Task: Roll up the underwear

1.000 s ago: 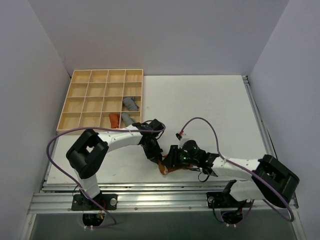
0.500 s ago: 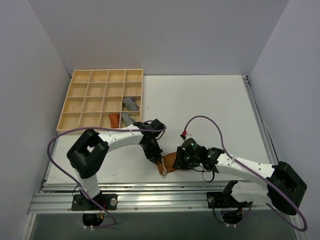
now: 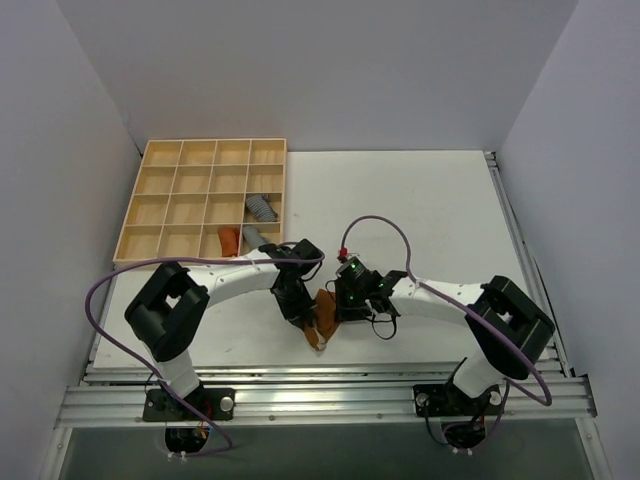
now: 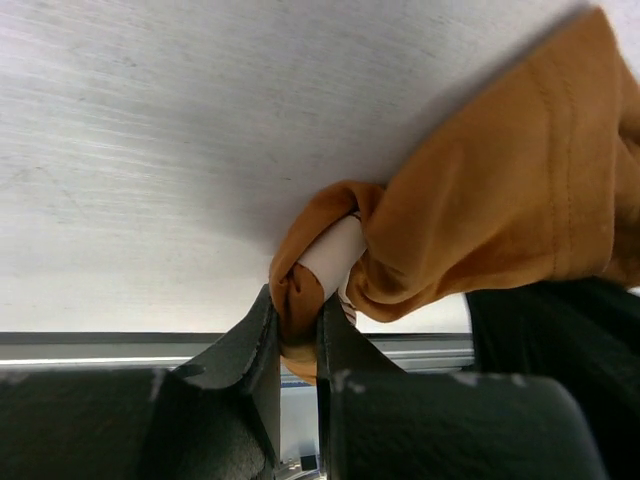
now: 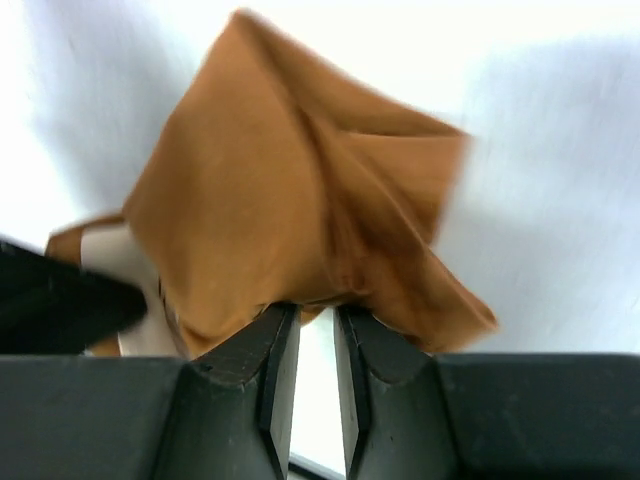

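Observation:
The underwear (image 3: 322, 318) is a caramel-brown cloth, bunched up near the table's front edge between my two grippers. My left gripper (image 3: 303, 312) is shut on its end with the pale band. In the left wrist view the underwear (image 4: 500, 200) hangs from the left gripper (image 4: 298, 315), and the pale band (image 4: 330, 255) shows just above the tips. My right gripper (image 3: 338, 303) is shut on the opposite edge. In the right wrist view the underwear (image 5: 290, 200) drapes over the tips of the right gripper (image 5: 315, 308).
A wooden compartment tray (image 3: 160, 190) stands at the back left. It holds two grey rolled cloths (image 3: 262, 207) (image 3: 254, 237) and a redder orange roll (image 3: 229, 240). The metal rail of the table's front edge (image 3: 330, 375) runs just below the grippers.
The right gripper has moved left and away from the front edge, pulling its side of the underwear toward the left gripper. The cloth went from flat to bunched. The left gripper barely moved.

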Tool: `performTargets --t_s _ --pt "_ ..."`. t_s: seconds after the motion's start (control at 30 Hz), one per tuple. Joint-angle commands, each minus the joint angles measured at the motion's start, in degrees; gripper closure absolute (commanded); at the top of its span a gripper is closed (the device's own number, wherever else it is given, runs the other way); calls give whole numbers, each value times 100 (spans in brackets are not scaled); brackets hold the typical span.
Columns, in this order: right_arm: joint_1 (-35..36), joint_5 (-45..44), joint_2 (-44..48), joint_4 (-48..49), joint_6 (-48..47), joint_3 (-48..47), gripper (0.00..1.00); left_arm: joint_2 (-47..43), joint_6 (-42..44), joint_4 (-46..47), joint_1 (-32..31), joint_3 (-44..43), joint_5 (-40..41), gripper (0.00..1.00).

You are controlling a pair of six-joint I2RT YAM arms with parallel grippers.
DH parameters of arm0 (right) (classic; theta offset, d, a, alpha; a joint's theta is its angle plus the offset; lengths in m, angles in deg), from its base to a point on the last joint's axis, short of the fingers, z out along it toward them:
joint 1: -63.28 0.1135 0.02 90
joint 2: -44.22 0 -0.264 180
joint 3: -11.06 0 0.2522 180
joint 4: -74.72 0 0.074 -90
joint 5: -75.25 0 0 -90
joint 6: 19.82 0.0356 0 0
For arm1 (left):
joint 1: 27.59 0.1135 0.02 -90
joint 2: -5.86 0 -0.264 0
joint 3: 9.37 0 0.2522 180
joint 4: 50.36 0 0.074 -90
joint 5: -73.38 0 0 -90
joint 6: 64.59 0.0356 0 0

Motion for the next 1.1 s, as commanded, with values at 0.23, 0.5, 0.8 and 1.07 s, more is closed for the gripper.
performTargets --t_s 0.23,0.5,0.8,1.07 --pt "647 -931 1272 -672 -505 -218 70 530 -16 -1165 117 -467 839 98" --pt "1325 -958 1660 49 -803 -86 51 777 80 -1253 222 -644 610 98" --pt "1746 -1327 835 479 -1111 -464 48 865 107 -1386 302 -758 601 98" --pt "2098 -1608 131 681 -1182 -693 49 909 63 -1412 301 -802 592 98"
